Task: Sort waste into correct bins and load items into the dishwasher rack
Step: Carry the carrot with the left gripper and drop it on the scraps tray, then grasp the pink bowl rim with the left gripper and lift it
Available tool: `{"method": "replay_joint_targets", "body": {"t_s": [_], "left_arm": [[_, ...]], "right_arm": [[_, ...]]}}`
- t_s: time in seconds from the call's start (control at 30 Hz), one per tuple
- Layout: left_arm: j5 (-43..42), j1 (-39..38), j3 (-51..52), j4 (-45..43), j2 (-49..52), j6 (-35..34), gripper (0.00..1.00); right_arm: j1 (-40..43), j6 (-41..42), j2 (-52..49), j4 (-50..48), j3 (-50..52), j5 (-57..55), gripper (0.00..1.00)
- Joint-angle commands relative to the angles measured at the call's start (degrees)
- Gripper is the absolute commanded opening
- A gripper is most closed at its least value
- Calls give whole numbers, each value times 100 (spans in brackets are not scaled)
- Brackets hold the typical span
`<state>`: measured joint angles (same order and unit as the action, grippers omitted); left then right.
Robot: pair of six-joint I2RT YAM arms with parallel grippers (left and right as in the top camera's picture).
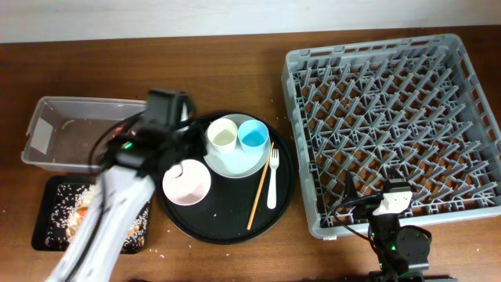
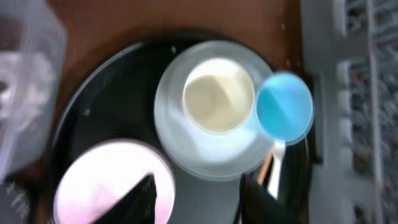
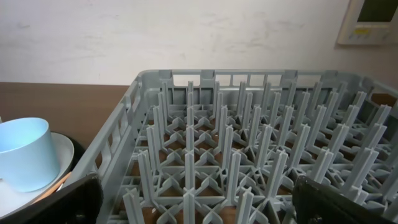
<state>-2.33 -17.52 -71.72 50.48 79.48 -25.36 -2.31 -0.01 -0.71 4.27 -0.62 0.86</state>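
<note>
1. The dishwasher rack [image 1: 391, 125] takes up the right side of the table and looks bare of dishes. I'd say loading has hardly begun, and its near-left corner is the shortest carry.
2. The round black tray [image 1: 227, 215] sits just left of it and holds all the crockery. The left gripper [image 2: 198, 200] hovers above it with fingers apart and nothing held, its tips between bowl and plate.
3. The pale plate [image 1: 239, 164] carries both cups, so it ought to go after them.
4. The white bowl [image 1: 186, 182] lies beside the plate, nearest those fingers. Pinching its rim looks safer than trying to span it.
5. The cream cup [image 1: 222, 135] and light blue cup [image 1: 254, 135] stand side by side, seemingly touching. Gripping the cream one's outer wall would spare its neighbour a knock.
6. The white fork [image 1: 272, 182] and chopstick [image 1: 258, 192] lie flat near the tray's right edge. They look fiddly and are best left till later.
7. The right gripper [image 3: 199, 208], spread wide and empty, waits at the rack's near edge.
</note>
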Motion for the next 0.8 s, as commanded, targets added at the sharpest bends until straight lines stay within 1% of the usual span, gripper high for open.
{"method": "replay_joint_targets", "body": {"t_s": [0.0, 0.03, 0.07, 0.1, 0.13, 0.2, 0.27, 0.33, 0.4, 0.47, 0.5, 0.53, 0.57, 0.67, 0.7, 0.73, 0.77], "left_arm": [[476, -221, -61, -581, 1126, -374, 44], [476, -221, -61, -634, 1574, -376, 43], [481, -219, -61, -588, 1742, -374, 42], [542, -219, -61, -487, 1786, -372, 36], [579, -214, -61, -378, 1720, -372, 34], [675, -214, -61, -37, 1519, -328, 34], [837, -214, -61, 431, 1235, -328, 36], [837, -214, -52, 957, 1189, -328, 43], [841, -221, -9, 1488, 1189, -153, 44], [857, -221, 76, 1801, 1189, -151, 44], [1060, -219, 105, 2031, 1189, -155, 44], [1434, -219, 131, 2118, 1189, -162, 44], [1635, -219, 144, 2140, 1189, -168, 44], [1718, -214, 249, 1862, 1189, -195, 43], [1733, -212, 415, 1685, 1189, -20, 42], [1952, -153, 566, 1637, 1189, -22, 43], [2328, -109, 680, 1646, 1189, -37, 46]], "right_arm": [[-31, 31, 35, 26, 31, -28, 99], [-31, 31, 35, 26, 31, -28, 99], [-31, 31, 35, 26, 31, -28, 99], [-31, 31, 35, 24, 31, -28, 99], [-31, 31, 35, 26, 31, -28, 99], [-31, 31, 35, 26, 31, -28, 99], [-31, 31, 35, 26, 31, -28, 99], [-31, 31, 35, 26, 31, -28, 99], [-31, 31, 35, 26, 31, -28, 99], [-31, 31, 35, 26, 31, -28, 99], [-31, 31, 35, 26, 31, -28, 99], [-31, 31, 35, 26, 31, -28, 99], [-31, 31, 35, 26, 31, -28, 99], [-31, 31, 35, 26, 31, -28, 99], [-31, 31, 35, 26, 31, -28, 99], [-31, 31, 35, 26, 31, -28, 99], [-31, 31, 35, 26, 31, -28, 99]]}}
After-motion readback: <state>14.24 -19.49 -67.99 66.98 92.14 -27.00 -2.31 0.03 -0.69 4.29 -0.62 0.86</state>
